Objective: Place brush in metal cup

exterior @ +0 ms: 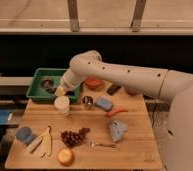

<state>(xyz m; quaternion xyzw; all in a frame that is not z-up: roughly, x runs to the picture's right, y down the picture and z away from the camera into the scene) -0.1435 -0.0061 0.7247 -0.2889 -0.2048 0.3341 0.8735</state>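
Wooden desk point(135, 145) is carrying the metal cup point(88, 102), sitting beside a blue block point(104, 104) and a white cup point(62, 105). White arm is reaching left, its claw point(59, 91) hanging clamped shut at the green tray point(38, 80) edge, above the white cup. Whether the brush is inside, I cannot tell.

wooden table point(135, 145) carries green tray point(37, 92), metal cup point(88, 101), perhaps grapes point(74, 137).

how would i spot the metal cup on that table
Start at the green tray at the wooden table's back left, where the shut gripper hangs. Just right of its front corner sits the small shiny steel cup, between the taller white cylindrical cup and blue block.
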